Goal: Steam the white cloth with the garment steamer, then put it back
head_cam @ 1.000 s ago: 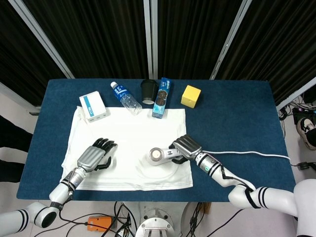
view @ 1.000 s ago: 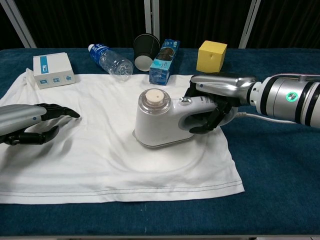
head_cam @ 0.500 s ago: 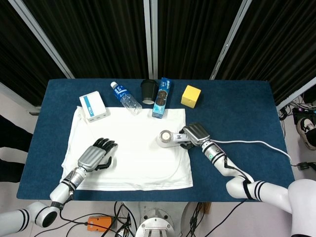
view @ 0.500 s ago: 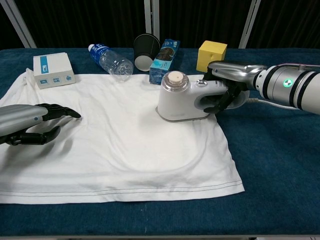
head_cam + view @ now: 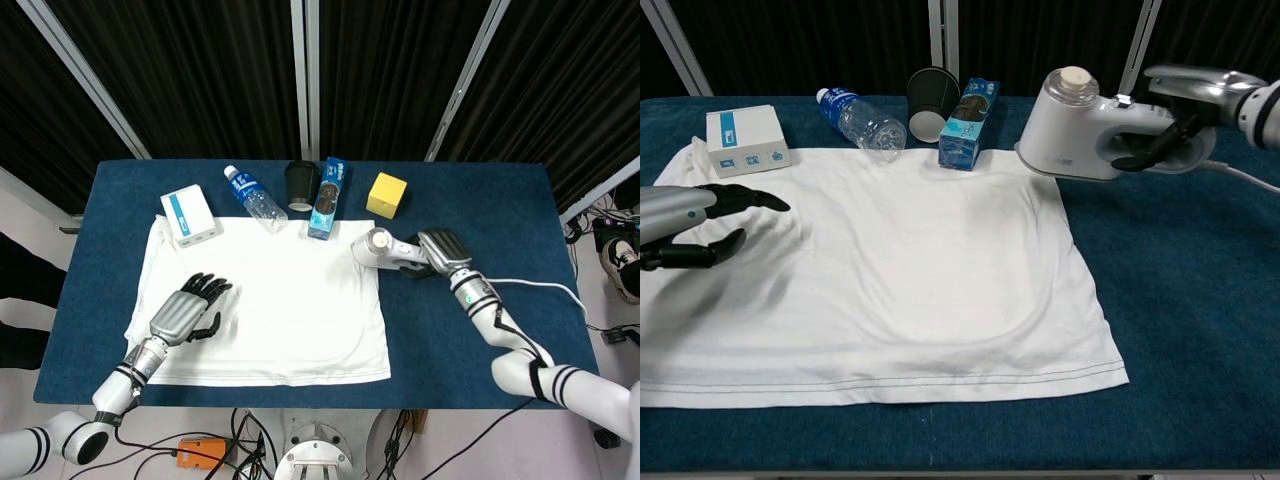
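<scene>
The white cloth (image 5: pixel 265 300) (image 5: pixel 880 270) lies spread flat on the blue table. My right hand (image 5: pixel 442 248) (image 5: pixel 1180 110) grips the handle of the white garment steamer (image 5: pixel 385 250) (image 5: pixel 1080 125), which is lifted and tilted just off the cloth's far right corner. In the chest view the steamer covers the yellow block. My left hand (image 5: pixel 185 310) (image 5: pixel 690 225) hovers over the cloth's left part, fingers apart, holding nothing.
Along the far edge stand a white-and-blue box (image 5: pixel 190 216), a lying water bottle (image 5: pixel 250 197), a black cup (image 5: pixel 301 185), a blue snack box (image 5: pixel 328 197) and a yellow block (image 5: pixel 387 194). The steamer's white cord (image 5: pixel 545 288) trails right over the table (image 5: pixel 480 210).
My right hand has carried the steamer off the cloth, up and to the far right, lifting it from the surface. The left hand has drawn back slightly toward the left.
</scene>
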{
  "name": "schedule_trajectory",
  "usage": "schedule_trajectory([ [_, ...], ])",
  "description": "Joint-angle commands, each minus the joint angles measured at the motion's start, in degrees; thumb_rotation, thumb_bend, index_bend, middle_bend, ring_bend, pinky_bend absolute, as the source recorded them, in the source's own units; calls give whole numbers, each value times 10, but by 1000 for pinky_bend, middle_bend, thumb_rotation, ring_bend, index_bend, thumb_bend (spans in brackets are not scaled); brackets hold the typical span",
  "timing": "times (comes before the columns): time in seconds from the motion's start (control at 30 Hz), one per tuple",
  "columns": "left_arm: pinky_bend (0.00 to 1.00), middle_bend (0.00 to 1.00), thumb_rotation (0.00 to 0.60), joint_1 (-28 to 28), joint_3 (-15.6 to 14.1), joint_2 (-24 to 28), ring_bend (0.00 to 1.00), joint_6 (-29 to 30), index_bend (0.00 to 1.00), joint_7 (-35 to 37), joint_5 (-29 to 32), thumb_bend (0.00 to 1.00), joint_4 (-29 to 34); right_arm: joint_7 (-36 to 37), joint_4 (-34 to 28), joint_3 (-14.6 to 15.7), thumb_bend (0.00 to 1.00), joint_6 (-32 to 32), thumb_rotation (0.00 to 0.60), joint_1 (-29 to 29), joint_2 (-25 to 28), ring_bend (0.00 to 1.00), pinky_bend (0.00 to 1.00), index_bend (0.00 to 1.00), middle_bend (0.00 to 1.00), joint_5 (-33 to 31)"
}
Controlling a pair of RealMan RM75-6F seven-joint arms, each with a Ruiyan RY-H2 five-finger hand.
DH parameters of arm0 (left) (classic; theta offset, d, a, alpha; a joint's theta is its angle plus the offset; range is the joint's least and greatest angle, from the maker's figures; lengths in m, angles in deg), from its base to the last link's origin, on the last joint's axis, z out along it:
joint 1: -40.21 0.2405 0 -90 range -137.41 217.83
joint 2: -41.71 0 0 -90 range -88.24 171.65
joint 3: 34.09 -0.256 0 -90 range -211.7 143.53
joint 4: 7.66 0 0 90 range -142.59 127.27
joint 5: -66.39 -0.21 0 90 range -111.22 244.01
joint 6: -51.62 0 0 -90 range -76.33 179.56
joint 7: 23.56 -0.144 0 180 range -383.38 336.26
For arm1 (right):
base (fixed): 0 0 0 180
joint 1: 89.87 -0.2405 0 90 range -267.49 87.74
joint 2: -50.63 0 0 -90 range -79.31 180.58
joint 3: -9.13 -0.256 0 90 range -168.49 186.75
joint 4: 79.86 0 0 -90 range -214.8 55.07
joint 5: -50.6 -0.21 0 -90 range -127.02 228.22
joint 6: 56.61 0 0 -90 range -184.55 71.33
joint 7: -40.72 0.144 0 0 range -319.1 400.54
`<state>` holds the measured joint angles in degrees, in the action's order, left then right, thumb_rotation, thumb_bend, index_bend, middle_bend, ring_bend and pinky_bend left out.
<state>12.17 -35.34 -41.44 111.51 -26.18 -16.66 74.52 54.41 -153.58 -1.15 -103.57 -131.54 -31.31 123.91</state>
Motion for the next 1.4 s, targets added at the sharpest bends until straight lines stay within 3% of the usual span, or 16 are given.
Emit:
schedule_trajectory([
  [0.03, 0, 70, 118, 13, 5, 21, 0, 32, 91, 16, -10, 534, 17, 40, -54, 41, 467, -24, 600, 44, 63, 950, 625, 1000, 942, 46],
  [0.17, 0, 70, 116, 31, 10, 43, 0, 67, 91, 27, -12, 534, 32, 60, -62, 80, 468, -16, 600, 66, 86, 904, 582, 994, 942, 71],
  [0.3, 0, 70, 115, 43, 11, 59, 0, 82, 91, 30, -7, 534, 42, 76, -50, 99, 468, -6, 600, 74, 85, 784, 487, 914, 916, 82],
  [0.43, 0, 70, 116, 54, 12, 71, 0, 97, 91, 31, -5, 534, 50, 73, -37, 104, 445, -1, 600, 76, 80, 574, 381, 723, 760, 84],
  [0.53, 0, 70, 117, 62, 12, 79, 0, 105, 91, 33, -4, 534, 54, 50, -34, 102, 294, -5, 600, 80, 77, 374, 286, 519, 560, 76],
  [0.63, 0, 70, 114, 69, 12, 85, 0, 112, 91, 35, -4, 533, 56, 32, -42, 99, 178, -13, 600, 85, 79, 255, 227, 361, 413, 68],
  [0.83, 0, 70, 116, 80, 15, 94, 0, 119, 91, 44, 3, 533, 54, 30, -55, 92, 63, -16, 600, 91, 86, 79, 86, 102, 195, 58],
  [0.93, 0, 70, 116, 86, 16, 100, 0, 123, 91, 49, 6, 533, 53, 48, -63, 88, 52, -26, 600, 95, 95, 31, 47, 20, 138, 62],
  [1.23, 0, 70, 116, 119, 28, 141, 0, 151, 91, 67, 38, 531, 47, 110, -98, 80, 52, -128, 600, 139, 158, 27, 42, 8, 121, 104],
  [1.4, 0, 70, 116, 153, 35, 169, 0, 178, 91, 88, 66, 509, 38, 12, -112, 65, 55, -268, 600, 204, 181, 44, 152, 78, 121, 104],
])
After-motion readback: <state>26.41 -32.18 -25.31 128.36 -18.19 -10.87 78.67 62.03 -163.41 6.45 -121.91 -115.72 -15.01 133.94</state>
